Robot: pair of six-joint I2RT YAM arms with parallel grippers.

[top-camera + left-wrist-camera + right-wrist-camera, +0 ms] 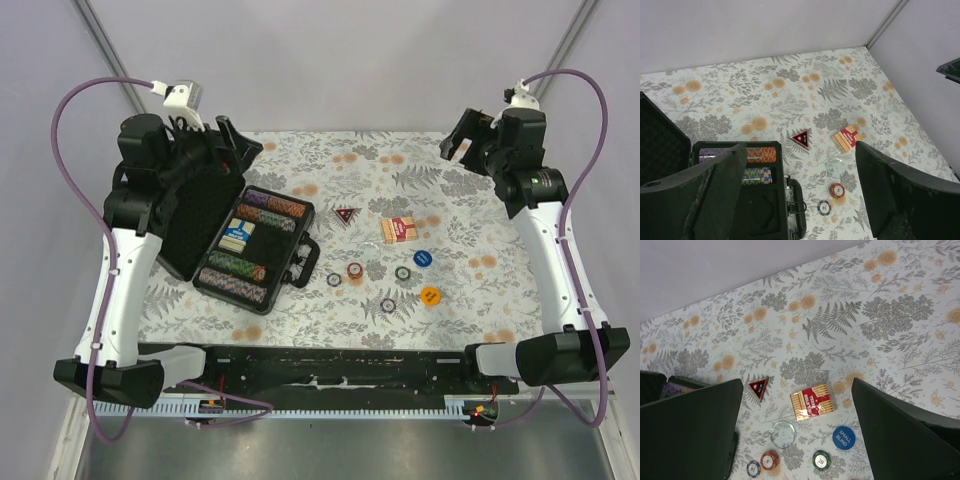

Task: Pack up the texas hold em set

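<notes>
You've got both hands wide open and empty: left gripper (238, 140) is up at 10 o'clock over the lid of the briefcase (283, 272), right gripper (456, 138) at 2 by the far edge of the table (470, 215). The briefcase lies open at 9, chip rows (238, 268) inside. Card deck (398, 230), triangle (346, 214) and loose chips (402, 273) sit mid-table, spaced apart, with room toward the 3 o'clock edge. There's a clear disc (783, 433), possibly a button, among them.

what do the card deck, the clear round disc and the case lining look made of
Card deck: probably printed cardboard, glossy; light glints off its red face.
Clear round disc: transparent plastic or glass; the floral tablecloth shows through it.
Case lining: likely matte black foam, going by its dimpled surface.
</notes>
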